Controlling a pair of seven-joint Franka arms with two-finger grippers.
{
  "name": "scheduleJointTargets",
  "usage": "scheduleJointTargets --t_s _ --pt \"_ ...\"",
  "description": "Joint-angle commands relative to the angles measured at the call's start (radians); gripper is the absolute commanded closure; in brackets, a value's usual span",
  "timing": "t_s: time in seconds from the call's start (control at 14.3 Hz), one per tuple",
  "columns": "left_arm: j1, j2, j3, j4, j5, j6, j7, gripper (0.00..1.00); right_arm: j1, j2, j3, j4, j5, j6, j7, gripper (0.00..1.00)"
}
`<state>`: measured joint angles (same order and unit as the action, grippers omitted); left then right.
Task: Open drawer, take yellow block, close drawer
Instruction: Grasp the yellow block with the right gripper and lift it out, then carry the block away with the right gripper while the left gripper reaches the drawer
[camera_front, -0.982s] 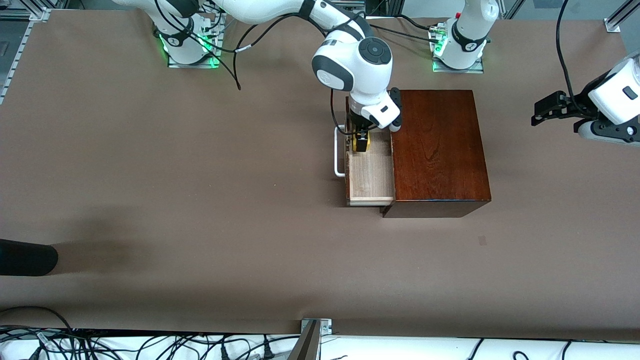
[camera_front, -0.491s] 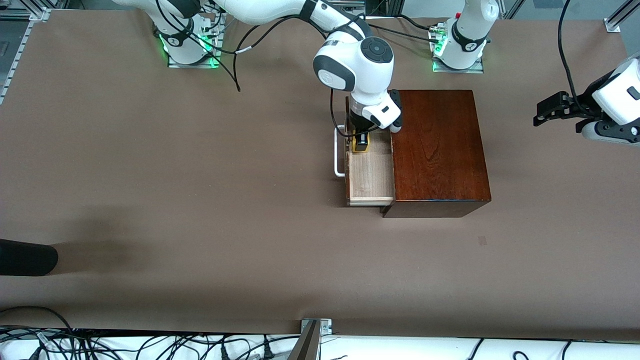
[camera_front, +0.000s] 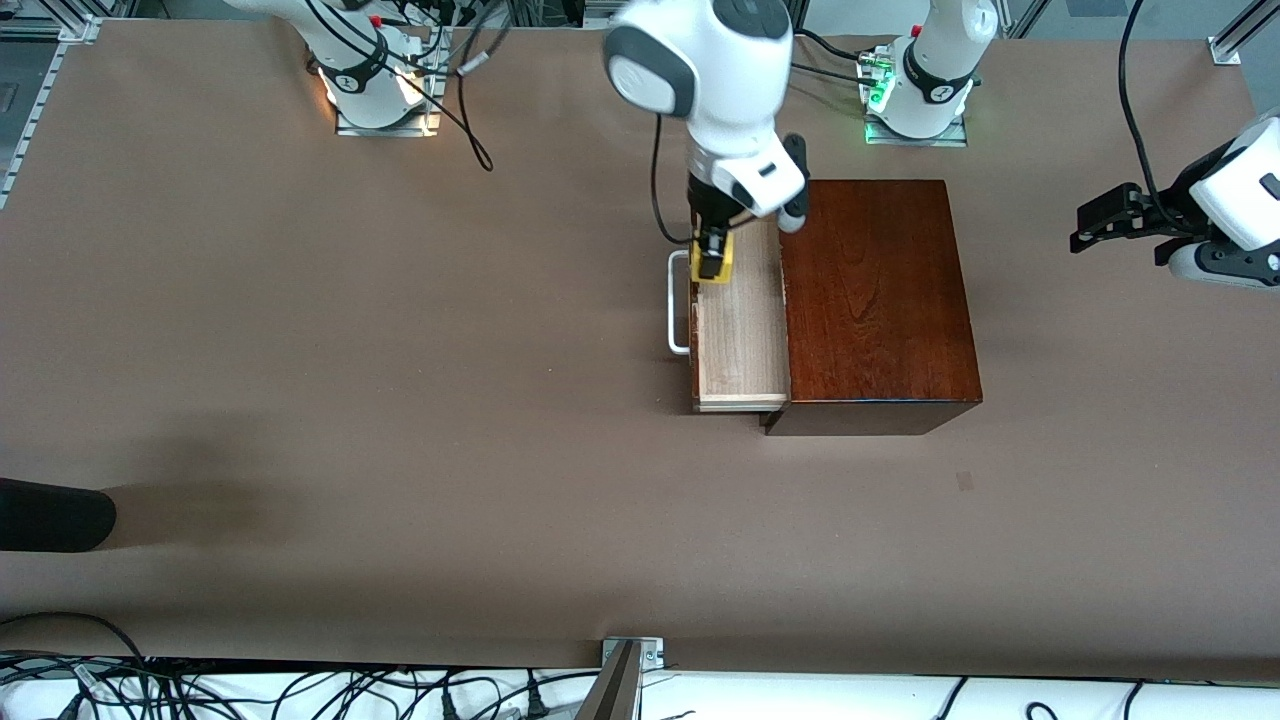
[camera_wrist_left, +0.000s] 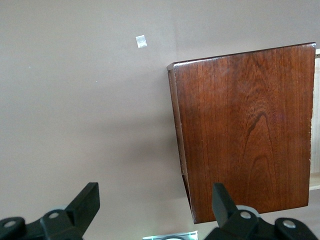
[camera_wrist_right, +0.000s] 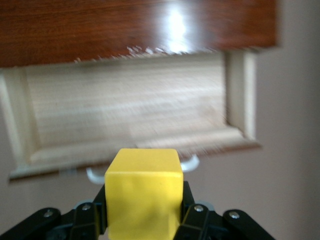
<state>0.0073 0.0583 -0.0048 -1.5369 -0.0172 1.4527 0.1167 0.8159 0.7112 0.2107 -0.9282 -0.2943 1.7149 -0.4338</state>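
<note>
The drawer (camera_front: 740, 340) is pulled out of the reddish-brown wooden box (camera_front: 878, 300) toward the right arm's end; its pale wood inside (camera_wrist_right: 125, 107) is bare and its white bar handle (camera_front: 676, 303) faces that end. My right gripper (camera_front: 714, 258) is shut on the yellow block (camera_front: 722, 262) and holds it up above the drawer. The block fills the lower middle of the right wrist view (camera_wrist_right: 144, 192) between the black fingers (camera_wrist_right: 192, 212). My left gripper (camera_front: 1085, 222) is open and empty, waiting in the air off the box toward the left arm's end.
A dark rounded object (camera_front: 50, 515) lies at the table's edge toward the right arm's end. Cables hang near the right arm's base (camera_front: 475, 120). A small pale tape mark (camera_front: 964, 481) is on the table nearer the front camera than the box.
My right gripper has lifted the yellow block up out of the drawer. The drawer and the box have not moved. The left arm has barely moved.
</note>
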Motion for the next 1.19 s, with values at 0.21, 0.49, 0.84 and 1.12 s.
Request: scheduleJointTargets --t_s 0.21,0.49,0.84,1.12 --pt "-0.001 0.063 -0.012 0.081 -0.024 -0.017 0.011 0.00 -0.251 -0.162 -0.004 -0.024 0.037 -0.107 -0.002 1.00" --pt "-0.021 0.098 -0.017 0.083 -0.026 -0.018 0.020 0.00 -0.441 -0.184 -0.005 -0.027 0.078 -0.135 0.004 1.00" --pt "-0.099 0.161 -0.020 0.080 -0.006 -0.072 0.044 0.00 -0.586 -0.297 -0.138 -0.294 0.289 -0.086 0.094 1.00" --pt "-0.159 0.179 -0.034 0.089 -0.029 -0.118 0.040 0.00 -0.645 -0.361 -0.174 -0.594 0.296 0.082 0.193 1.00"
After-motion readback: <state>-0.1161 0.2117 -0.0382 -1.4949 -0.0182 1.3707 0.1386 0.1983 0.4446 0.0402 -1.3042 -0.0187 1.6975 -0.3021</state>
